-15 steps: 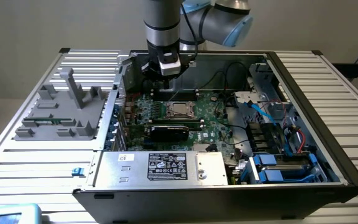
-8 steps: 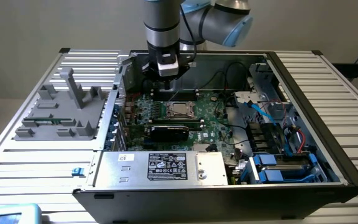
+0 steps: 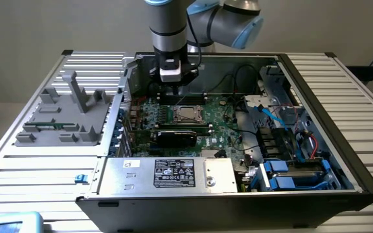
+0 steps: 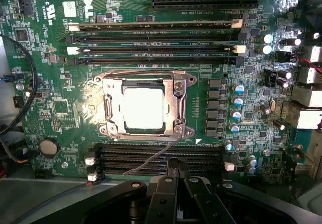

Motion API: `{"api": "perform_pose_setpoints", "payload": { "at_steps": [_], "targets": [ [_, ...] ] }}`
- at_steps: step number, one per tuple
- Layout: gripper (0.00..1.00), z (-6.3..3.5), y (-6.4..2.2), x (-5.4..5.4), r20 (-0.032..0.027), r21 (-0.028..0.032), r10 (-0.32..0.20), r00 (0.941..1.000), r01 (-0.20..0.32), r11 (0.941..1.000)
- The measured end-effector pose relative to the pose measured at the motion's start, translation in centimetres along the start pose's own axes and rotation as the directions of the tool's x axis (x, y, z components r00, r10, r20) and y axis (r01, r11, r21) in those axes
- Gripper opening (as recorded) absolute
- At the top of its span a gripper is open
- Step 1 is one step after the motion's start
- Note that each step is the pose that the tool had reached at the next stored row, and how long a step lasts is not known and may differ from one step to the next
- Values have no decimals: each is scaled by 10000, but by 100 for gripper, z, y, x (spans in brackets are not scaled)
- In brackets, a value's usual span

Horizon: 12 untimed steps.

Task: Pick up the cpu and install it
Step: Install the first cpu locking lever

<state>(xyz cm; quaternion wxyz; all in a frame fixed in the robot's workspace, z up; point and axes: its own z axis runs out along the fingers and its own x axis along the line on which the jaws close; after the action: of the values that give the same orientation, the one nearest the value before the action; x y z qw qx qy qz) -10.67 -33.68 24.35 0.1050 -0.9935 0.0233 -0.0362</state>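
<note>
Now the cpu (image 4: 143, 108) lies flat, face up, in the socket (image 4: 180, 90); pincer (image 4: 176, 176) pressed together, empty.

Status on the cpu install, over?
Tool shut, nothing held, over memory slots. Likely cpu, silvery, lying in socket frame. Thin rod slants across slots.

Glare whites out the socket (image 4: 145, 109) centre just ahead of the jaws; the board (image 4: 50, 108) around it is bright, the gripper (image 4: 176, 182) itself dark. Exterior view: soft, even light.
</note>
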Motion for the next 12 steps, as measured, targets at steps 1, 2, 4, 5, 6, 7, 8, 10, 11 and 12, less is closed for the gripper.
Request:
{"api": "perform_pose_setpoints", "payload": {
  "at_steps": [1, 2, 4, 5, 6, 7, 8, 10, 11, 12],
  "targets": [
    [11, 9, 2, 0, -34, -7, 155, 9999, -155, 9999],
    [11, 12, 3, -2, -53, -7, 248, 9997, -248, 9997],
    [11, 12, 3, -2, -54, -7, 257, 9997, -257, 9997],
    [11, 12, 3, -2, -55, -7, 257, 9997, -257, 9997],
    [11, 13, 3, -2, -55, -7, 258, 9997, -258, 9997],
    [11, 14, 3, -3, -63, -8, 278, 9996, -278, 9996],
    [11, 18, 4, -7, -79, -7, 342, 9994, -342, 9994],
    [11, 26, 6, -13, -113, -2, 504, 9987, -505, 9987],
    [11, 32, 7, -17, -131, 9, 588, 9982, -588, 9983],
    [11, 38, 9, -21, -145, 30, 673, 9976, -673, 9977]
  ]
}}
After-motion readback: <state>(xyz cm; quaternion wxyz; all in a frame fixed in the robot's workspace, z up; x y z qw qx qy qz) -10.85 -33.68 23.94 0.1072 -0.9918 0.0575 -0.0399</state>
